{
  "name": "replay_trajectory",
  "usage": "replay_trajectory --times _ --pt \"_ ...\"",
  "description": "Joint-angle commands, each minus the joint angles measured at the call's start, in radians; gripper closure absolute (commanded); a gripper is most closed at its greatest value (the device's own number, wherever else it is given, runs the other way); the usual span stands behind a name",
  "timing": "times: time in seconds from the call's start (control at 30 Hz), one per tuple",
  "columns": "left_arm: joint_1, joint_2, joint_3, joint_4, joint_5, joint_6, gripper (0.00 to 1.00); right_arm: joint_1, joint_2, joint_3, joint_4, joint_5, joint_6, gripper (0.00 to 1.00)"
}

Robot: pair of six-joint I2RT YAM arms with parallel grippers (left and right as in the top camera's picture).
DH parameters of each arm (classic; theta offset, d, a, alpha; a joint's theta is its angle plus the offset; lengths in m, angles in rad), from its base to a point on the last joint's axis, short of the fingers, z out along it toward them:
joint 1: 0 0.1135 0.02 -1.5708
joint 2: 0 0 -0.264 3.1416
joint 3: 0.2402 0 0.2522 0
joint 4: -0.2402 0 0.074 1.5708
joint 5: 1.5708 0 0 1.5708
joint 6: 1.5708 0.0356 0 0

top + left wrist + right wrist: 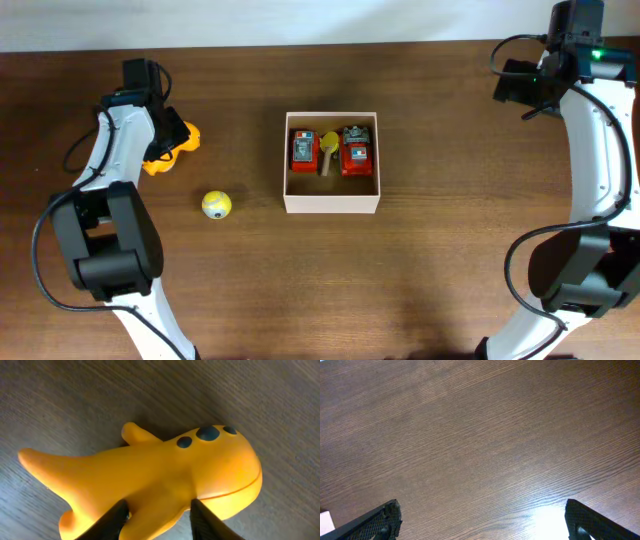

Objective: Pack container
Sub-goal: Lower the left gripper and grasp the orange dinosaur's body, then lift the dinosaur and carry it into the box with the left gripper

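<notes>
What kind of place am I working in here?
Probably a robot test bench: a dark wooden table, a white-walled container holding toys, and an orange toy and yellow ball beside it.

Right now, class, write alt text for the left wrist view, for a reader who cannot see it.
An orange toy animal with dark blue spots on its head lies on a dark wooden table, filling most of the view. At the bottom edge, two black fingers of the left gripper sit on either side of its body.
</notes>
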Motion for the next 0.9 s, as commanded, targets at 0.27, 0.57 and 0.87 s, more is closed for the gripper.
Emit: replay_trajectory --times 0.27,0.57,0.87 --pt "0.004 0.016 0.010 0.010 0.000 0.010 0.82 -0.004 0.005 -0.001 0.000 0.009 0.012 0.01" --pt "-0.012 0.005 0.100 -0.048 0.080 0.014 0.89 -0.004 0.005 -0.001 0.000 0.009 0.012 0.01" --pt "-0.049 -0.005 0.323 -0.222 0.092 0.133 0.89 -0.004 0.005 -0.001 0.000 0.009 0.012 0.01"
